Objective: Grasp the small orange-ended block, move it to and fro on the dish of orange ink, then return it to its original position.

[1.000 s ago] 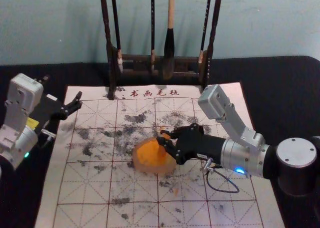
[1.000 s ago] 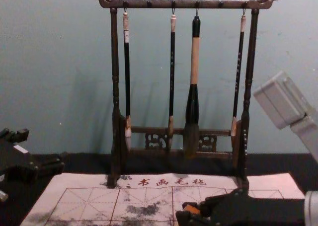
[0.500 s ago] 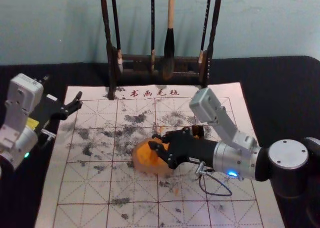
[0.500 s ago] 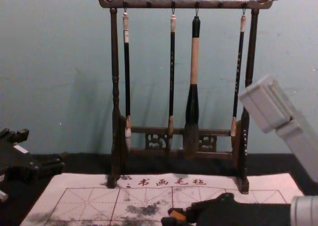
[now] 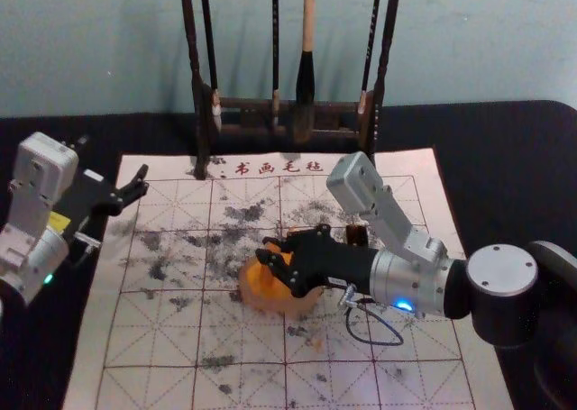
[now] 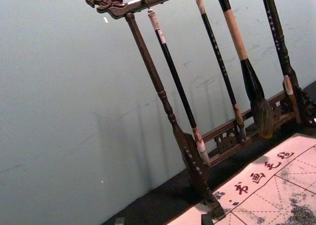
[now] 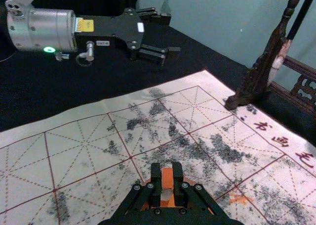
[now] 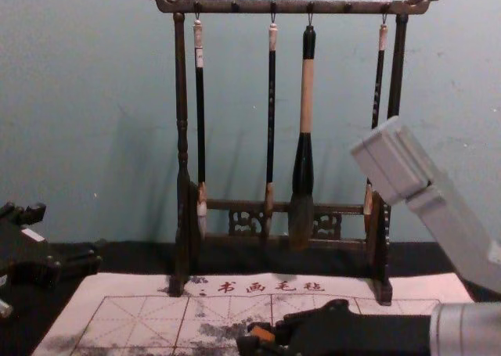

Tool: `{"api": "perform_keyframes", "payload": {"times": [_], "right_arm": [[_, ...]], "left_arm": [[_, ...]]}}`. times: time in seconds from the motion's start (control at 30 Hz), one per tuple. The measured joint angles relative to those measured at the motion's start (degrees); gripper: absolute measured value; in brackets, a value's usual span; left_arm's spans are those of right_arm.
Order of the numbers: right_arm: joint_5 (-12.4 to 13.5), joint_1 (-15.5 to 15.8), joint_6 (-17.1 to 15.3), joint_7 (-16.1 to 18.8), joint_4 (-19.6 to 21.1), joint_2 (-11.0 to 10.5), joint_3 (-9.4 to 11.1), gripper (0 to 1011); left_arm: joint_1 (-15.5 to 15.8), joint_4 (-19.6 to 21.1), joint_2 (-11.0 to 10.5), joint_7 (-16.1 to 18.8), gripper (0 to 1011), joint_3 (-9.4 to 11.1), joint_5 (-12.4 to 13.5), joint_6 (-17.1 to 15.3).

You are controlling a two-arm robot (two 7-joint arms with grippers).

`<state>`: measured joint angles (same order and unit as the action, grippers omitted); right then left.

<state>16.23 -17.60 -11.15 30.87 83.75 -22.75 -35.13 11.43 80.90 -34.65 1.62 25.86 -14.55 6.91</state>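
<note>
Block [image 7: 167, 178], right wrist view: clamped in right end effector [image 5: 268, 250]; head view: dish [image 5: 260, 296] beneath, left one [image 5: 114, 161] agape aside.

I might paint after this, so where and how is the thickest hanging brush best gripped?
The brush hangs upright by a loop, gaps on both sides, bristles at the bottom: probably pinch its pale wooden section from the front, one finger left, one right.

Right hand [image 5: 262, 248] and block [image 7: 167, 177] have shifted left
</note>
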Motion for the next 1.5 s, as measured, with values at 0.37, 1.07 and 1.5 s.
{"api": "perform_keyframes", "payload": {"times": [0.37, 1.07, 1.5], "right_arm": [[-0.7, -1.1, 0.2, -0.9, -1.7, 0.9, 0.2, 133], [-1.1, -0.7, 0.1, -1.9, -1.5, 0.5, 2.0, 133], [0.8, 1.0, -1.5, -3.0, 2.7, -0.4, 4.3, 133]], "left_arm": [[0.0, 0.0, 0.0, 0.0, 1002, 0.0, 0.0, 0.0], [0.0, 0.0, 0.0, 0.0, 1001, 0.0, 0.0, 0.0], [0.0, 0.0, 0.0, 0.0, 1001, 0.0, 0.0, 0.0]]}}
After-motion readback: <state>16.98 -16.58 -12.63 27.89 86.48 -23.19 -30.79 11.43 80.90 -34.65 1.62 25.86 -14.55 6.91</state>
